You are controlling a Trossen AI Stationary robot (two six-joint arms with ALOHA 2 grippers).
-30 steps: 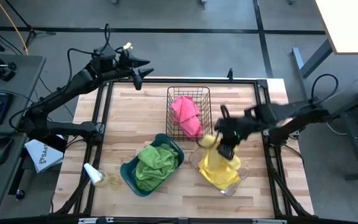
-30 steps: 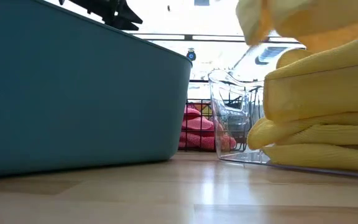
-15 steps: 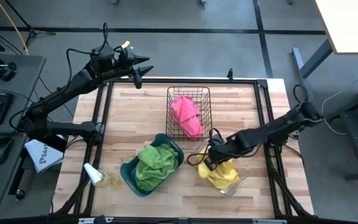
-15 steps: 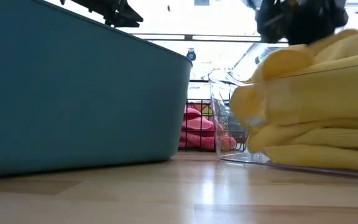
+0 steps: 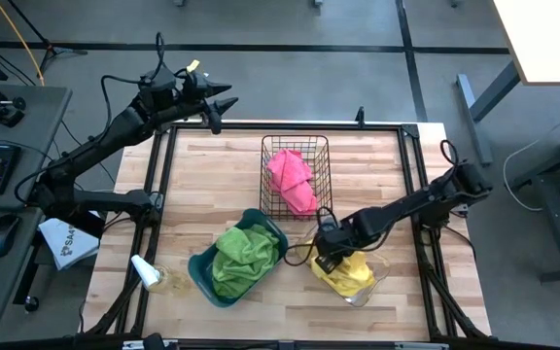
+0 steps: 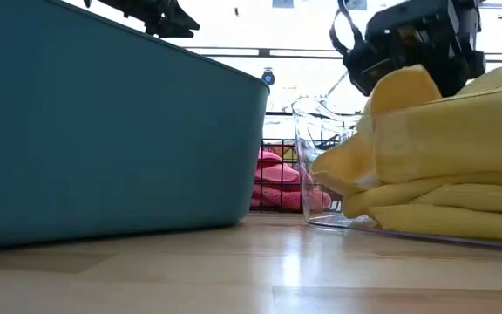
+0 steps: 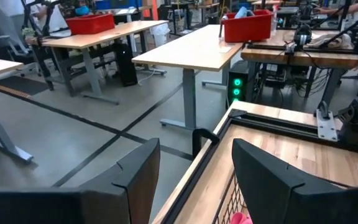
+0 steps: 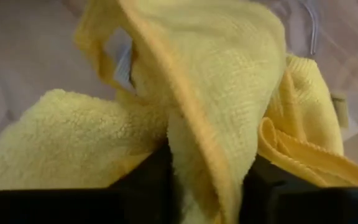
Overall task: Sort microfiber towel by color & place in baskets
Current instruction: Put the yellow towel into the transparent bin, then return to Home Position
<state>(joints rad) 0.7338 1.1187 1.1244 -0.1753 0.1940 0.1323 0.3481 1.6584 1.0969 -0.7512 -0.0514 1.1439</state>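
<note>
The right hand (image 5: 327, 255) is down low over the clear bin (image 5: 378, 275), at its end nearest the teal bin, and the right wrist view shows its dark fingers (image 8: 148, 180) opening around a fold of yellow towel (image 8: 216, 99). That towel drapes over the pile of yellow towels (image 5: 346, 274) already lying in the clear bin. From the low view, it lies within the bin's walls.

Over on the far corner of the surface (image 5: 212, 165), the left hand (image 5: 220, 104) hangs in the air above the frame edge, well apart from the baskets. Its fingers (image 7: 272, 180) stand apart with nothing between them.

Now the tally. Pink towels (image 5: 293, 178) sit in the black wire basket (image 5: 270, 199). Green towels (image 5: 244, 255) fill the teal bin (image 5: 202, 267). Yellow goes in the clear one. No loose towel shows on the bare wood in the high view.

By the look of it, this is the closing stretch: the yellow piece needs letting go and the hand moved away, and the sort would appear complete.
</note>
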